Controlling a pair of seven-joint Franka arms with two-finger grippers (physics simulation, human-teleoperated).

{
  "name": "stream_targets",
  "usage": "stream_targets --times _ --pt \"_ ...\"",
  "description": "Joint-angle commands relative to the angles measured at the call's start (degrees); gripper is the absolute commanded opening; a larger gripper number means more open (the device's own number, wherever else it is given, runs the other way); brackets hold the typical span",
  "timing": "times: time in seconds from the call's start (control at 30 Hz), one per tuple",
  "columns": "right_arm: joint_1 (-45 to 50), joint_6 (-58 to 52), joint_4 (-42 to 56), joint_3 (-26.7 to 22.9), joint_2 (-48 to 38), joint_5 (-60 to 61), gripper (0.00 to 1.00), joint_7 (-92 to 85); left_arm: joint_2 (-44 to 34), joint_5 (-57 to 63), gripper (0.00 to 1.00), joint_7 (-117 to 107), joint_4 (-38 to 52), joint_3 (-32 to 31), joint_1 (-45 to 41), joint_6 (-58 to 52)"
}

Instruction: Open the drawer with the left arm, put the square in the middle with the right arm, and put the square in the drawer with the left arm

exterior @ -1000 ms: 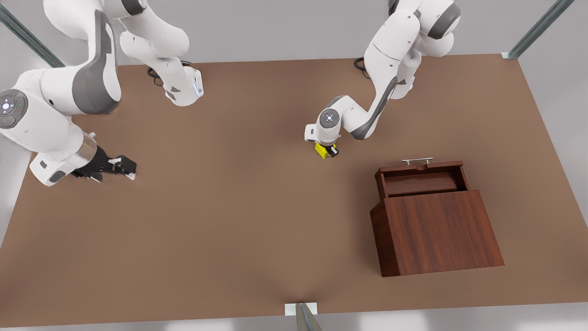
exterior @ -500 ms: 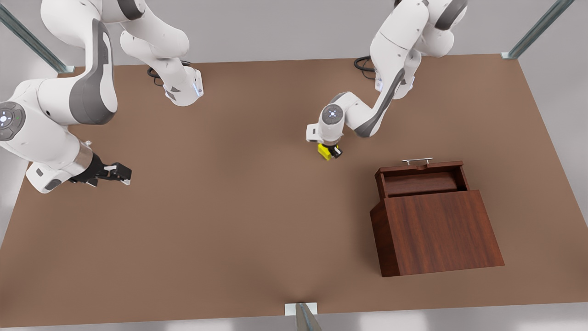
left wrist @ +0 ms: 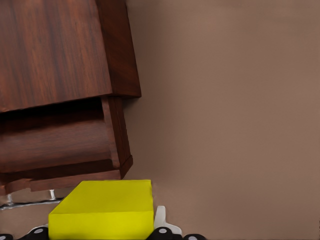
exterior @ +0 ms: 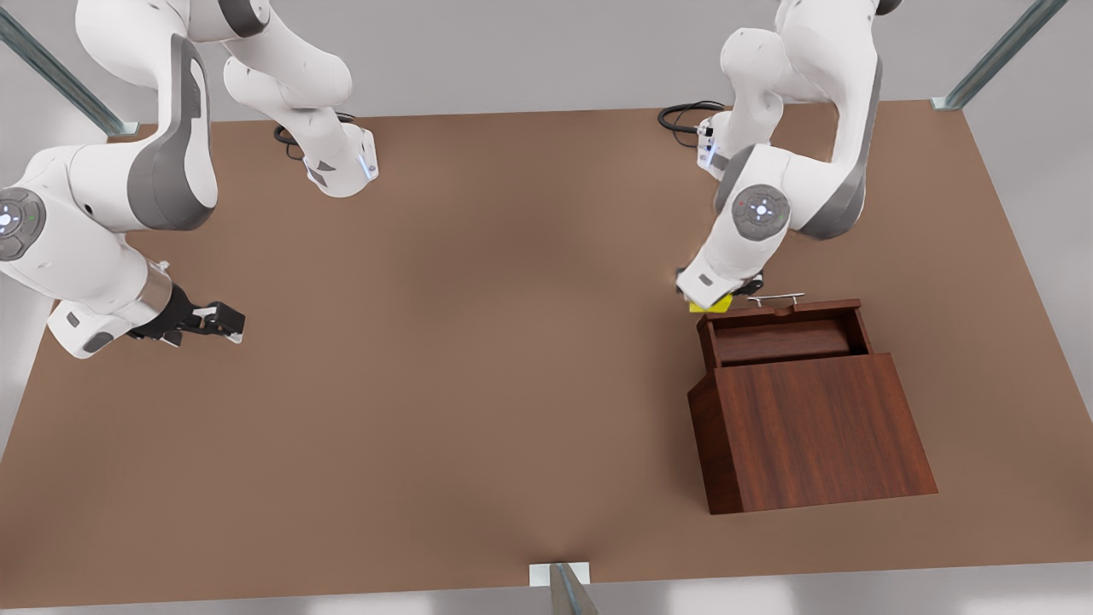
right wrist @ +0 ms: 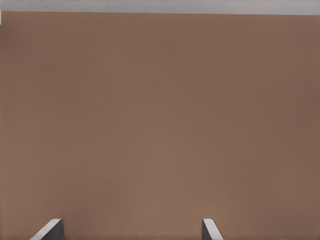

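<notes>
From where I sit, the first two stages look finished: the drawer stands pulled out of the wooden box, its silver handle facing the arm bases, and the square is off the table — clamped in the left gripper, which hangs just at the drawer's corner on the front view's left, near the handle. In the left wrist view the square sits between the black fingers, closed against its sides, with the open drawer beside it and the handle close by. I judge the cube is not yet over the tray's hollow; it reads as beside the front rim, so what remains is to carry it over the cavity, lower, and let go. The right gripper waits well apart at the front view's left edge of the table, holding nothing; its right wrist view shows two fingertips set wide apart over bare tabletop.
</notes>
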Motion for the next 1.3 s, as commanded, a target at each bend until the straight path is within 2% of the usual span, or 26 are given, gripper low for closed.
stream_targets --times 0.0,0.07,0.2,0.33,0.5,0.77,0.8,0.83,1.03,1.07,1.1,1.13,1.17,1.27 --pt "0.0 0.0 0.0 0.0 0.0 0.0 1.0 0.0 0.0 -0.7 0.66 0.0 0.1 0.6 -0.1 0.2" --pt "0.0 0.0 0.0 0.0 0.0 0.0 1.0 0.0 -0.1 -0.3 0.66 -0.1 -0.1 3.2 1.6 0.1" --pt "0.1 0.0 -0.1 0.0 0.0 0.1 1.0 0.0 0.0 -0.6 0.66 -6.3 -3.5 3.3 6.4 0.6" --pt "0.1 0.0 -0.1 0.0 0.0 0.1 1.0 0.0 2.4 -0.6 0.66 -6.1 -3.7 3.3 9.8 6.1" --pt "0.1 0.4 -0.1 0.1 0.6 0.2 1.0 0.0 3.4 -0.1 0.66 -1.6 -7.7 3.2 11.3 11.1" --pt "0.1 1.0 -0.1 0.1 0.7 0.2 1.0 0.0 4.5 0.0 0.67 1.6 -8.6 3.3 11.4 11.4" --pt "0.1 1.0 -0.1 0.0 0.7 0.5 1.0 0.0 4.6 0.0 0.86 1.6 -8.6 3.3 11.8 11.4" --pt "0.1 1.0 -0.1 0.0 0.7 0.5 1.0 -0.1 4.6 0.0 1.0 1.3 -8.6 3.3 11.8 11.4" --pt "0.1 1.0 -0.2 0.0 0.7 0.6 1.0 0.0 3.9 0.0 1.0 0.5 -8.5 3.3 11.9 10.7" --pt "0.0 1.0 -0.2 0.1 0.7 0.6 1.0 0.0 0.2 -0.6 1.0 0.0 -7.8 3.2 11.8 7.8" --pt "0.1 1.0 -0.2 0.1 0.9 0.6 1.0 0.0 -3.0 -0.6 1.0 0.8 -2.7 2.7 11.2 -1.4" --pt "0.1 1.0 -0.2 0.1 1.0 0.6 1.0 0.0 -4.6 -0.5 1.0 1.7 6.6 1.4 11.0 -11.8" --pt "0.1 1.0 -0.1 0.1 1.0 0.9 1.0 0.0 -4.0 -0.1 1.0 8.6 13.4 0.4 11.0 -17.9" --pt "0.0 1.0 -0.2 0.1 0.9 0.9 1.0 -0.1 0.8 0.3 1.0 16.2 22.0 0.6 11.1 -22.7"
